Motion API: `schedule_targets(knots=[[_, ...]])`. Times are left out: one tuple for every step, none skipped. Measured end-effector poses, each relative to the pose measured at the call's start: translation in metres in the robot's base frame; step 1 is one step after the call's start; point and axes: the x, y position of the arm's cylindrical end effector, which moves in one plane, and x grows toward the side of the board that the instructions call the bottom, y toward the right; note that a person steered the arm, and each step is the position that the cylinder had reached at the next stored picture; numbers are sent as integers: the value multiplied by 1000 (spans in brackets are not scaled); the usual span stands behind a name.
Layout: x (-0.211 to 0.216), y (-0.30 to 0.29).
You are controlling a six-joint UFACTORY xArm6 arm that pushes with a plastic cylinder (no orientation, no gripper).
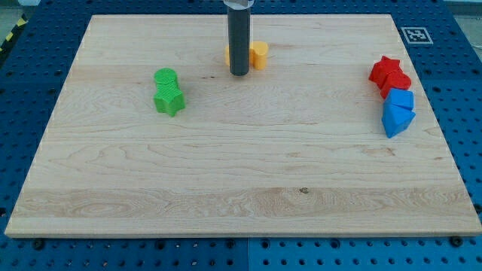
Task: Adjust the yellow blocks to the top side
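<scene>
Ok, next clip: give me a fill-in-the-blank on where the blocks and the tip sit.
1. My tip is right in front of the ____ blocks.
2. The green blocks lie toward the view's ____.
3. The blue blocks sit just below the ____ blocks.
4. The board holds ____ colours of blocks.

Missing words: yellow; left; red; four

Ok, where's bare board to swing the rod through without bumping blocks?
The whole lower half of the board is bare, as is the middle stretch between the green blocks and the red blocks and blue blocks. It is crowded at the top centre, where my tip sits against the yellow blocks.
</scene>
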Motion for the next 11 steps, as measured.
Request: schedule_targets(knots=[[11, -9], [7, -9], [-19, -9], [-19, -9], [-6, -4], [9, 22], [1, 53], [-17, 52], [-18, 54], [-18, 91], [-27, 109]])
